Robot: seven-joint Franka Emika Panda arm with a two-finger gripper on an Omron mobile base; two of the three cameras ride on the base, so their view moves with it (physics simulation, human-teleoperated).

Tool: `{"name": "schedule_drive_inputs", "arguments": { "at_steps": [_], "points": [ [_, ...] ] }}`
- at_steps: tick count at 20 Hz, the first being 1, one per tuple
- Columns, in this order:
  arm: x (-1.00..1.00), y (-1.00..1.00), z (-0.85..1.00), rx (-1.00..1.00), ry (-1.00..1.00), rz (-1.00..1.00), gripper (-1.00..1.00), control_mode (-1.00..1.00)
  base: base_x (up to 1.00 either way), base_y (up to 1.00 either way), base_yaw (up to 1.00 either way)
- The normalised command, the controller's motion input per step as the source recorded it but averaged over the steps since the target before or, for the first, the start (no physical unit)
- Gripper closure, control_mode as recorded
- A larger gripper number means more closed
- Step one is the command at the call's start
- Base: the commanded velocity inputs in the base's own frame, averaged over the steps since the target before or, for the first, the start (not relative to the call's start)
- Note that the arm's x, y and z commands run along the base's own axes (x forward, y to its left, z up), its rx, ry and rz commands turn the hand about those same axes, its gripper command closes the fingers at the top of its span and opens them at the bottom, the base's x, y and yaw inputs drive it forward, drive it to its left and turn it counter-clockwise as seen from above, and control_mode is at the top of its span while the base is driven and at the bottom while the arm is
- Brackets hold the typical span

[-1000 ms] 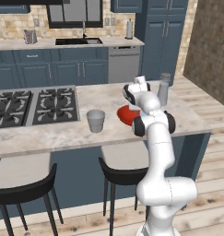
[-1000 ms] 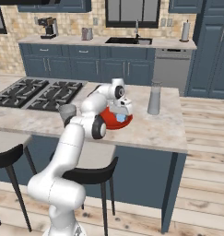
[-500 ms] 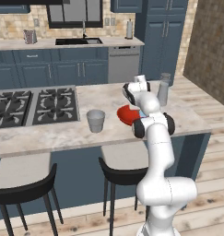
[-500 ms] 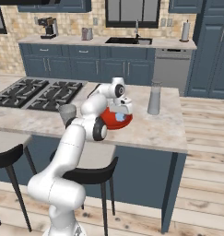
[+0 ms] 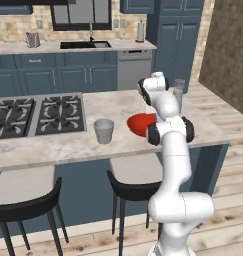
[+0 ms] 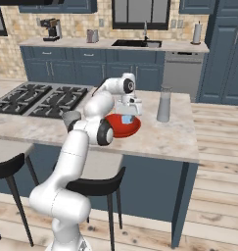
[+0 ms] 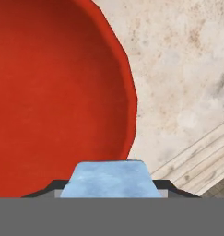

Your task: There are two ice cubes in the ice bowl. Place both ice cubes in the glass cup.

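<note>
Hand (image 6: 127, 119) clamped tight on one ice cube (image 7: 111, 180), hanging just over the red ice bowl (image 6: 132, 128) on the counter (image 6: 159, 137); the glass cup (image 5: 103, 131) stands left of the bowl.

In the left base view the white arm stands in front of the red ice bowl (image 5: 139, 123), so its right part is hidden and so is what lies inside. The same arm covers the lower part of the tall grey shaker (image 5: 179, 92) behind it.

In the right base view the arm hides the lower right part of the glass cup (image 6: 70, 117); its rim peeks out. The gripper (image 6: 127, 119) covers the far side of the bowl.

In the hand view the ice cube (image 7: 109, 180) is cut off at the bottom, and the bowl runs off the top and left edges. The second cube cannot be made out.
</note>
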Motion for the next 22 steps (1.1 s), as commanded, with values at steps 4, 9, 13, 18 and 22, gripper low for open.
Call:
{"name": "schedule_drive_inputs", "arguments": {
  "at_steps": [4, 9, 13, 18, 22],
  "points": [
    [-1.0, 0.0, 0.03, 0.0, -0.33, 0.06, 1.0, -1.0, 0.0, 0.0, 0.0],
    [-1.0, 0.0, 0.17, 0.0, -0.44, 0.06, 1.0, -1.0, 0.0, 0.0, 0.0],
    [-1.0, 0.01, 0.34, 0.0, -0.59, 0.06, 1.0, -1.0, 0.0, 0.0, 0.0],
    [-1.0, 0.08, 0.45, 0.0, -0.8, 0.07, 1.0, -1.0, 0.0, 0.0, 0.0],
    [-0.78, 0.61, 0.85, 0.0, -0.36, 0.09, 1.0, -1.0, 0.0, 0.0, 0.0]
  ]
}}
